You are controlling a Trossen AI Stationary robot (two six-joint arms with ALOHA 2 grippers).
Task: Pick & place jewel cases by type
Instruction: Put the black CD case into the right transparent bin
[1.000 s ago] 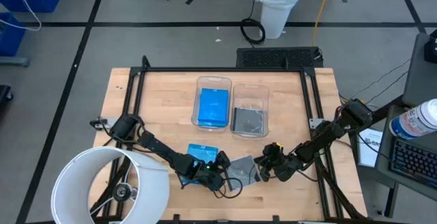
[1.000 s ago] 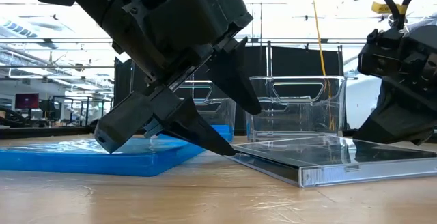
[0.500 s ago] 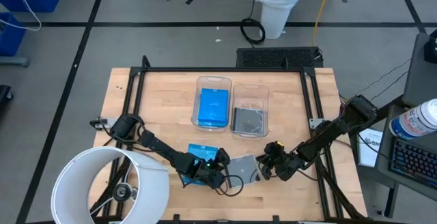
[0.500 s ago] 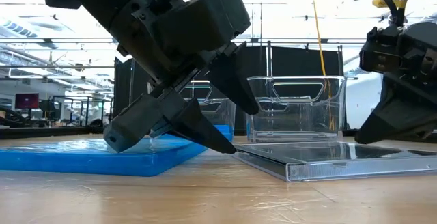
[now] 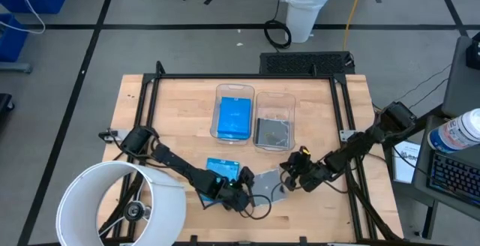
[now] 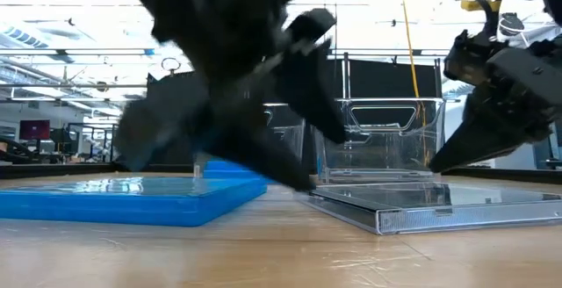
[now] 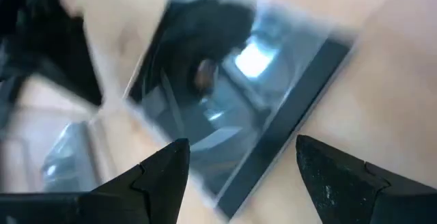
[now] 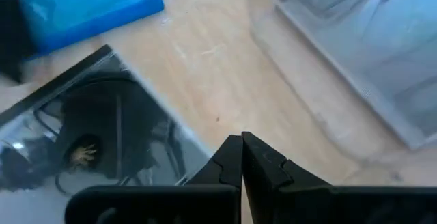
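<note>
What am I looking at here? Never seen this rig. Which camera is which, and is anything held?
Two dark robot arms work at a wooden table. One camera looks straight down, one sits at table height, and one rides on each wrist. Two clear bins stand mid-table, one holding a blue case, the other a grey one. Nearer the front lie a loose blue jewel case and a smoky jewel case. The left gripper is open over the smoky case; the right gripper is shut beside it. Nothing is held.

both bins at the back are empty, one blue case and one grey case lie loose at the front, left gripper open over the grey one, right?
Not quite: the bins are not empty. The high view shows a blue case in the left bin and a grey case in the right bin. The rest holds: loose blue case, loose grey case, left gripper open over it.
</note>
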